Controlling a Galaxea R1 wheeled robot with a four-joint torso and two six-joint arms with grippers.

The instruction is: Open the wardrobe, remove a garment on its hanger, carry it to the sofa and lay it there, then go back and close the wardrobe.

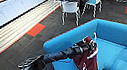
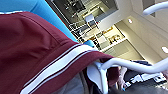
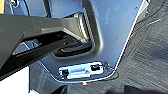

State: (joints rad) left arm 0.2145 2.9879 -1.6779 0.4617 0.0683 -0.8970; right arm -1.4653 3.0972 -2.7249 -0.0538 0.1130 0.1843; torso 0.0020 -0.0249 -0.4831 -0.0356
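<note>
Now the left end effector (image 1: 89, 44) hangs the garment (image 1: 87, 61) by its hanger (image 2: 130, 65) over the sofa (image 1: 120, 35); grip closure can't be told. Jacket looks soft, floppy, light, so the stiff hanger is prob. the place to hold.

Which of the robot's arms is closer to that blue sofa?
The left. Its gripper holds the maroon jacket over the sofa armrest. The right wrist view shows the robot's body and carpet.
</note>
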